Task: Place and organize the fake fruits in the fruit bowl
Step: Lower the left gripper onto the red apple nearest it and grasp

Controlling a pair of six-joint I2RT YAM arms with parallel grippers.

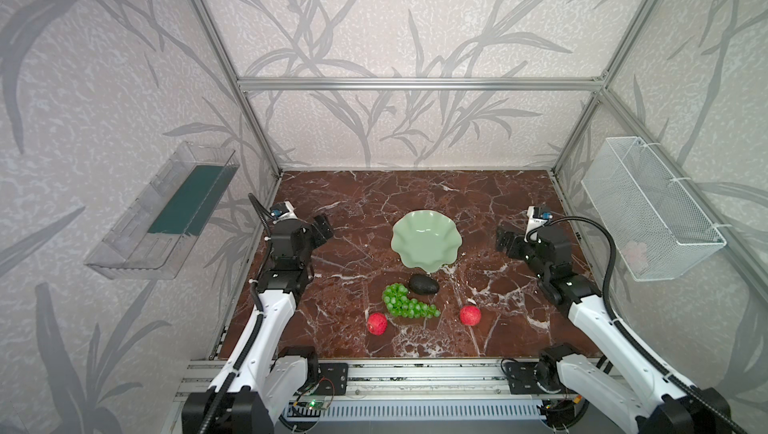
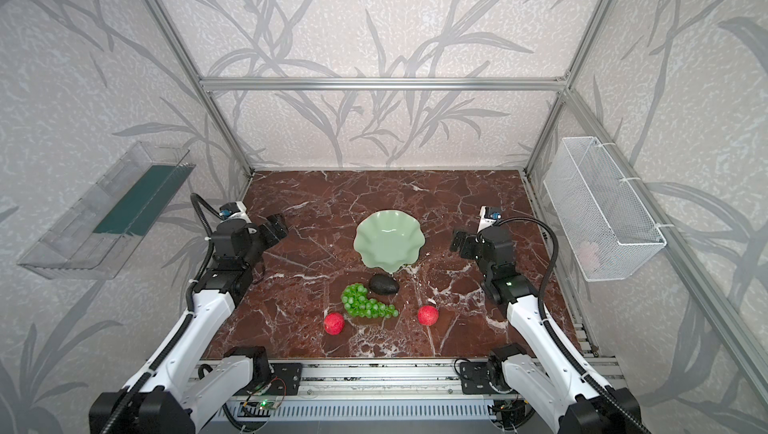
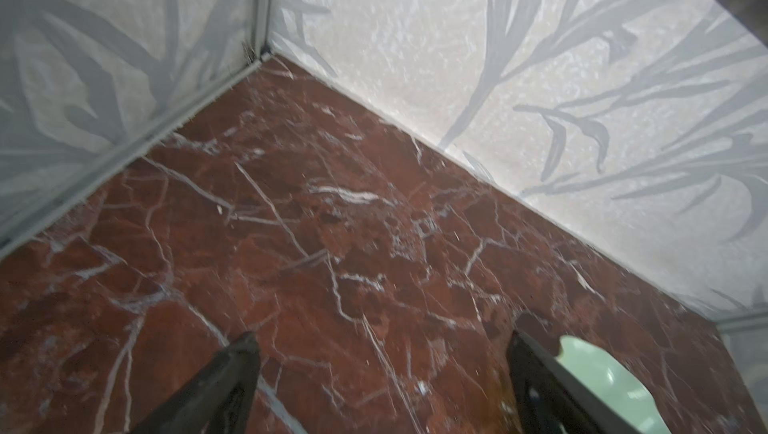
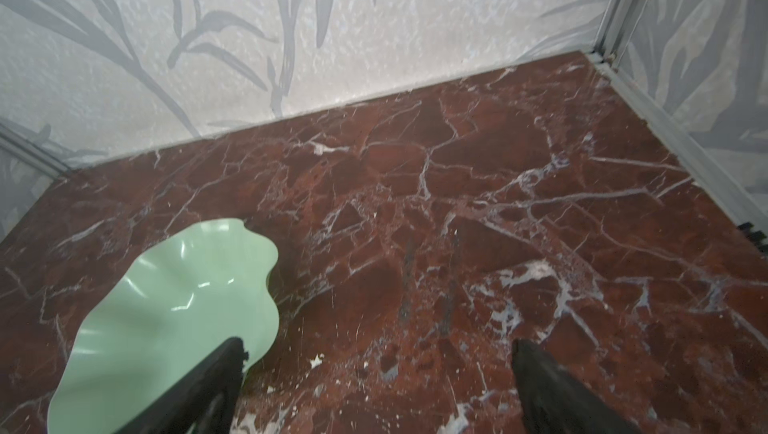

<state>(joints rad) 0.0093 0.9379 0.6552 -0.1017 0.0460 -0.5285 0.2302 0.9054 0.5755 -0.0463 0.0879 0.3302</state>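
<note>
Arms (image 1: 272, 313) (image 1: 592, 317) low, end effectors (image 3: 382, 335) (image 4: 377, 341) wide

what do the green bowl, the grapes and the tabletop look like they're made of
Fruit bowl: glazed ceramic, or possibly glossy plastic; smooth pale green with sharp bright highlights.
Grapes: probably plastic; uniform bright green, shiny, slightly translucent beads.
Tabletop: polished red-brown marble with white veins, though it may be a printed marble-look sheet.
</note>
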